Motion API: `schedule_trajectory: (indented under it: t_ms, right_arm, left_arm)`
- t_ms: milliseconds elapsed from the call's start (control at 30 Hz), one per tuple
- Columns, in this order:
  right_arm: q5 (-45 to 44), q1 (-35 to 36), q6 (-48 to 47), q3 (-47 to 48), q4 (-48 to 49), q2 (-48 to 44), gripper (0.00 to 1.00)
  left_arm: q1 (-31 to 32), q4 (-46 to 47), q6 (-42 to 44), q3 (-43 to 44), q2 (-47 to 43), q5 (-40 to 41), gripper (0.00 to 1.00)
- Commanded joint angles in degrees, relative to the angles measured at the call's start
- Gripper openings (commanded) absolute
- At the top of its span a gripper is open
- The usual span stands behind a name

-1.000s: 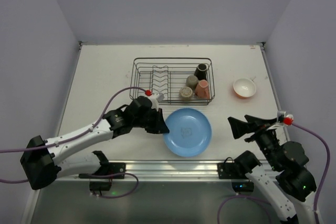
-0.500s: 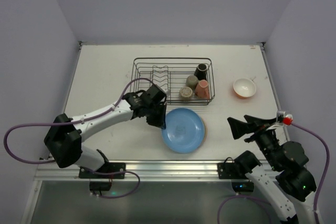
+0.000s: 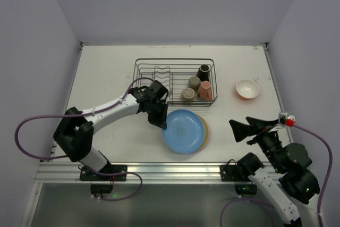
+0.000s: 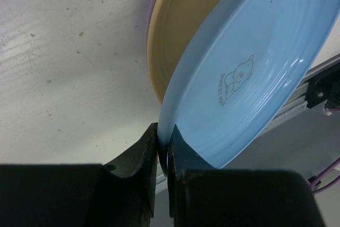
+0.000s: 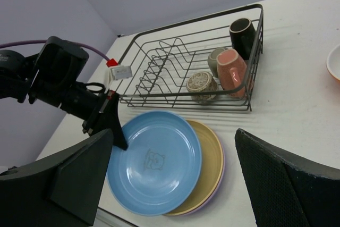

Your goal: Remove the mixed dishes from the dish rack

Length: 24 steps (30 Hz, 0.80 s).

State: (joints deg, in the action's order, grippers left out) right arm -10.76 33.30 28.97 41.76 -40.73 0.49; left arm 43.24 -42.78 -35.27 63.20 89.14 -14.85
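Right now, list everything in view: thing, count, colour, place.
table: one, white, under everything
dish rack: one, black wire, far centre of the table
cups: four, at the rack's right end: dark brown cup, olive-grey cup, beige cup, pink cup
bowl: one, orange outside and white inside, on the table right of the rack
blue plate: one, on top of the stack in front of the rack
yellow plate: one, under the blue
purple plate: one, bottom of the stack, only its edge shows
left gripper: shut on the blue plate's left rim
right gripper: open, empty, near right
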Motion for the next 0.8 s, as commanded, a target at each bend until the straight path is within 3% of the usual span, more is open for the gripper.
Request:
schedule_trajectory:
  t_ms: [0,767]
  right_arm:
    - [0.66,-0.17,-1.02,-0.19,1.62,-9.9,0.99]
    - [1.18,-0.16,-1.2,-0.27,1.71,-10.16,0.99]
  left_arm:
    - [0.0,0.15,1.25,1.93,1.03,-3.69,0.0]
    - [0.35,5.95,0.2,3.42,5.16,-7.38,0.02]
